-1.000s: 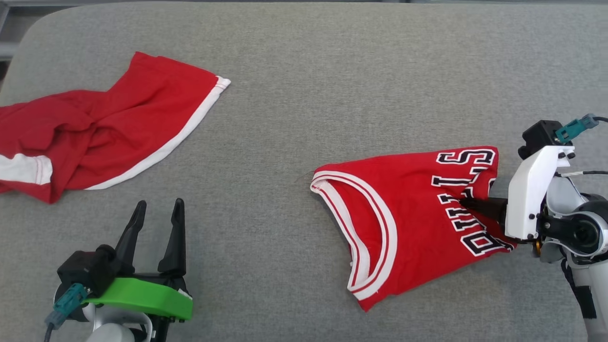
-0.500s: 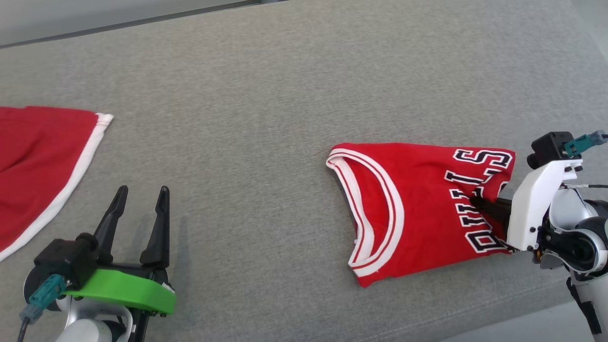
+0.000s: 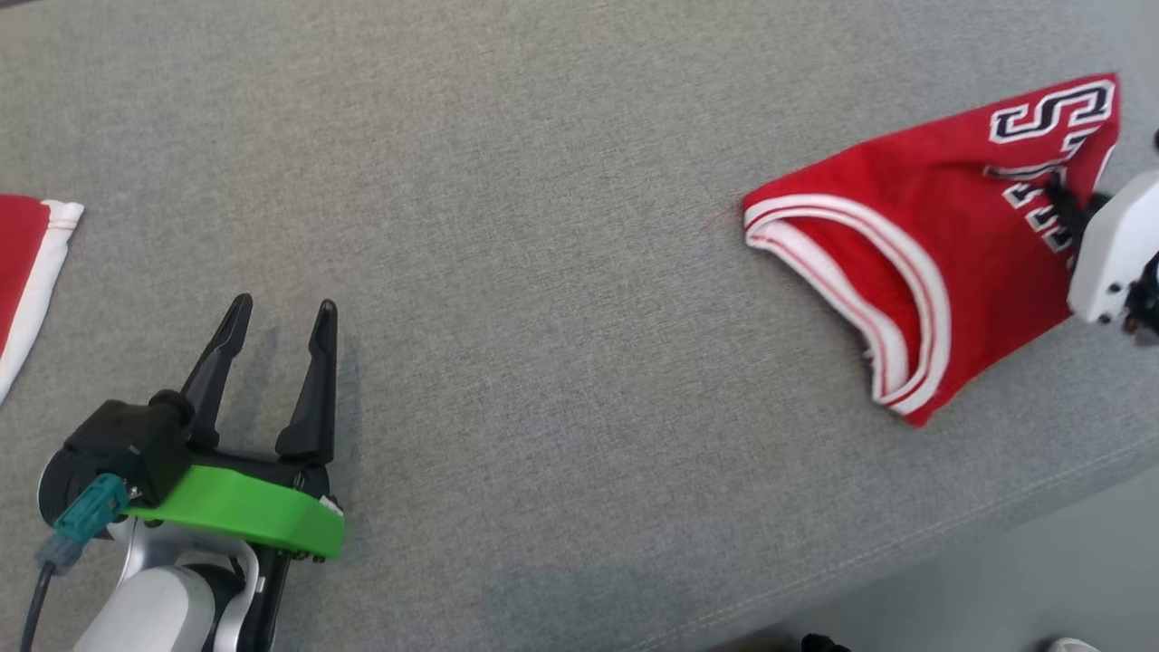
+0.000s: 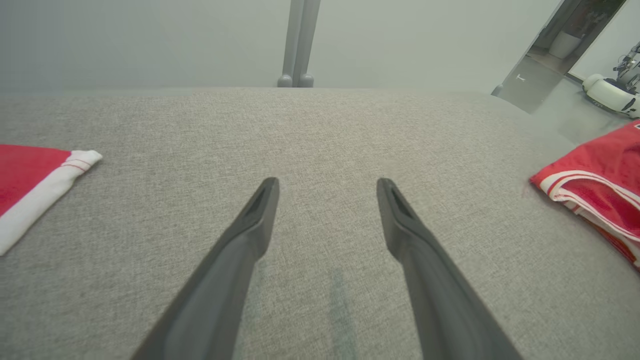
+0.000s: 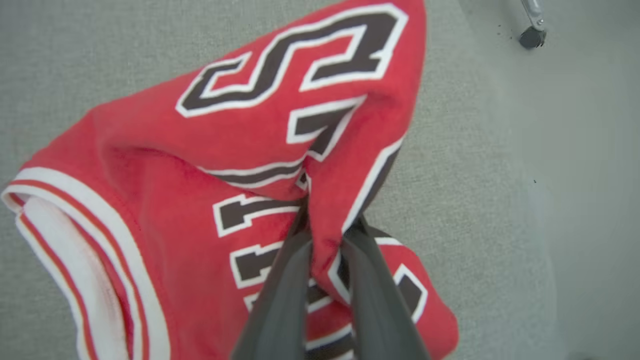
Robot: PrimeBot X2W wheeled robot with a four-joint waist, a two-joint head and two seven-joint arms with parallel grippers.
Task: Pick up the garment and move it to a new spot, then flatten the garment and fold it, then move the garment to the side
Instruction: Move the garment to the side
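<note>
Red lettered fabric jersey (image 3: 905, 226) at three o'clock may slip free: the right gripper (image 5: 325, 235) pinches only a thin fold, while the left gripper (image 3: 282, 312) gapes empty.

Looked like a robotics lab: behind the grey padded table (image 4: 320, 125) stood a bare wall (image 4: 150, 45), a metal post (image 4: 298, 45) and a white machine (image 4: 607, 95) (past the doorway (image 4: 545, 65)).
</note>
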